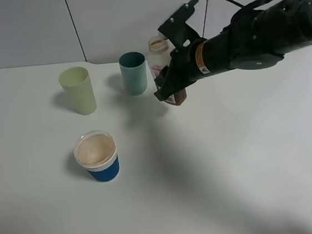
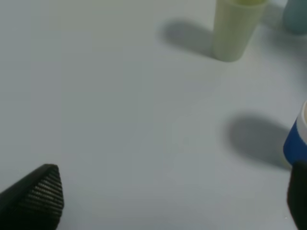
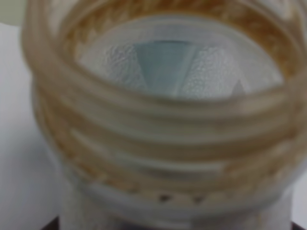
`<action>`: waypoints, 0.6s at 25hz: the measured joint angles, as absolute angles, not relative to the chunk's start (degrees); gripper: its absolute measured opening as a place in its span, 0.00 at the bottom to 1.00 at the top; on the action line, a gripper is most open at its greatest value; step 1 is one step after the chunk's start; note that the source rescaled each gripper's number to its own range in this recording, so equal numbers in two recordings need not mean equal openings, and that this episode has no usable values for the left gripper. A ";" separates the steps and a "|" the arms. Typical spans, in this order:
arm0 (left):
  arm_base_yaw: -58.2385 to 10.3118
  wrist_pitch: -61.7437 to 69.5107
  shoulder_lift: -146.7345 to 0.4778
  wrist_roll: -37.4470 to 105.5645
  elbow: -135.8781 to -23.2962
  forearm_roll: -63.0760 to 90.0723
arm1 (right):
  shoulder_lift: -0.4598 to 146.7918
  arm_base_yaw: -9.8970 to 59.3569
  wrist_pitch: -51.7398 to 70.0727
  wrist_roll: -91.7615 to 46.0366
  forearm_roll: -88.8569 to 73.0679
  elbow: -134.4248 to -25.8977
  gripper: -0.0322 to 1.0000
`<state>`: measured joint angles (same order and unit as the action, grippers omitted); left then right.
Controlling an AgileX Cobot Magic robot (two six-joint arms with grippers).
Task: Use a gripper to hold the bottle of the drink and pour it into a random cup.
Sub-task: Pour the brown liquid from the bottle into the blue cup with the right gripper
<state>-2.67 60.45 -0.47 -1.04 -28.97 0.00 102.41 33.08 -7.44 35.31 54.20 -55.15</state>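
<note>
The bottle of the drink (image 1: 158, 54), whitish with a wide capless neck and brown liquid at its base, is held tilted above the back of the table beside the teal cup. My right gripper (image 1: 170, 93) is closed around its lower body from the right. The bottle's threaded neck (image 3: 158, 120) fills the right wrist view, and the fingers are hidden there. The blue cup (image 1: 104, 168), with a white rim and brownish inside, stands front left, well apart from the bottle. Its edge shows in the left wrist view (image 2: 295, 143). My left gripper (image 2: 168, 196) is open and empty above the bare table.
A tall pale-green cup (image 1: 78, 90) stands at the back left and shows in the left wrist view (image 2: 234, 28). A teal cup (image 1: 133, 73) stands just left of the bottle. The white table (image 1: 234, 170) ends at a grey wall behind.
</note>
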 joint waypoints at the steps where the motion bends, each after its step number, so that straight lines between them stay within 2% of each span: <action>1: -2.67 60.45 -0.47 -1.04 -28.97 0.00 | 102.37 34.10 -6.76 34.66 54.20 -56.36 0.03; 7: -2.67 60.45 -0.47 -1.04 -28.97 0.00 | 102.37 39.38 -4.14 27.11 54.20 -61.17 0.03; 15: -2.67 60.45 -0.47 -1.04 -28.97 0.00 | 102.37 41.31 -2.86 14.92 54.14 -62.12 0.03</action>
